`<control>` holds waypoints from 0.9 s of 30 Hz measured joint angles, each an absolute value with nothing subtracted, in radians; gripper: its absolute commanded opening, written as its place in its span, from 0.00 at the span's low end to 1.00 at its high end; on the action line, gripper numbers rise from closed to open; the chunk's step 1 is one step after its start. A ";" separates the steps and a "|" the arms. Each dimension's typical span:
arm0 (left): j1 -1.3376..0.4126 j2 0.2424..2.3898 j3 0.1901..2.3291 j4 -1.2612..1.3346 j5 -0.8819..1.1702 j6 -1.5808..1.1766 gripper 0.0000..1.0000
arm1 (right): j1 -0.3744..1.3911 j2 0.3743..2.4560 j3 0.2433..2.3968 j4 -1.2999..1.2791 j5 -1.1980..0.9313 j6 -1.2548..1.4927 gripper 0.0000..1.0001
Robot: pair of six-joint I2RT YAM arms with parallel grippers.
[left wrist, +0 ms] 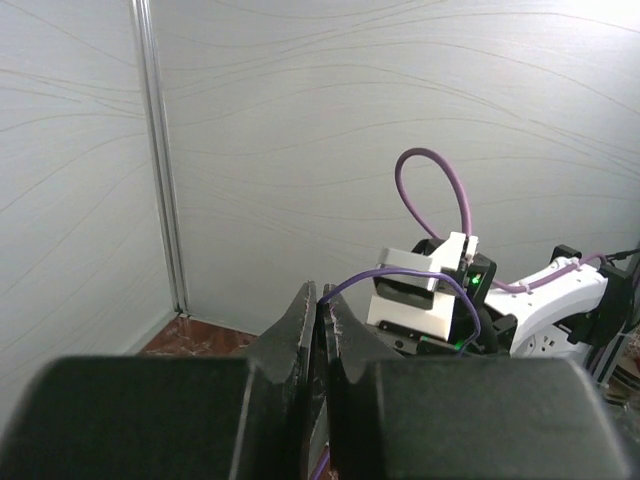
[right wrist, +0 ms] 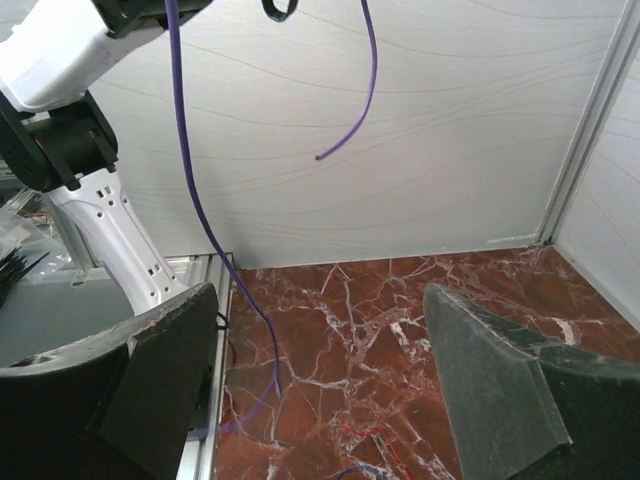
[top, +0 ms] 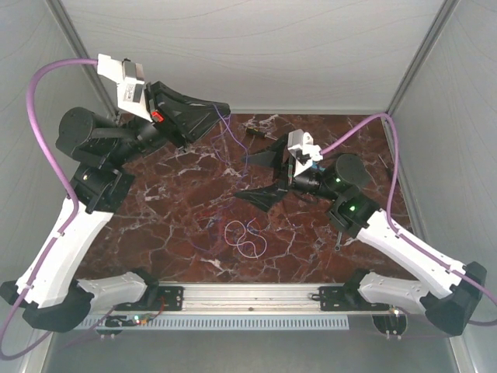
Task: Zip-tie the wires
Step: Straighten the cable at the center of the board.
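Wires [top: 245,233] on the red marble table [top: 155,225], near the front and about midway between the 2 arms. Whitish loops plainest, with fainter purple and red threads just to their left. Lying loose, touched by neither gripper.

Left gripper [top: 224,109] raised high over the far left part of the table. Fingers [left wrist: 300,330] clenched tight together in the left wrist view, pinching 1 thin purple strand [left wrist: 400,269]. From the pinch, strand arching off to the right in that view. In the top view, trailing down from the fingertips toward the middle of the table. Whether its lower end joins the loops: cannot tell.

Right gripper [top: 243,179] raised over the middle-right of the table, pointing left, released and spread wide, gripping nothing. In the right wrist view, 2 dark fingers far apart with bare marble between them. Purple strand hanging down ahead of the left-hand finger and meeting the table near the metal rail [right wrist: 215,330]. A 2nd short purple end dangling free higher up, against the grey back wall [right wrist: 450,150]. Bit of red thread at the bottom edge of that view, between the fingers.

Thick lilac cable [top: 33,101] looping off each arm, well apart from the thin wires.
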State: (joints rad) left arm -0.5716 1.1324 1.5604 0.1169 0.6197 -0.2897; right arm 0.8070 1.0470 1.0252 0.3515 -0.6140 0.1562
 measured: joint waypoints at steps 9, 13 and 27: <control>-0.572 1.136 1.586 0.124 0.588 -0.289 0.00 | 0.830 1.087 0.933 0.479 -0.578 0.205 0.69; -0.572 1.136 1.596 0.133 0.564 -0.289 0.00 | 0.836 1.096 0.884 0.538 -0.540 0.230 0.62; -0.572 1.140 1.619 0.154 0.525 -0.284 0.00 | 0.854 1.248 0.795 0.781 -0.449 0.392 0.56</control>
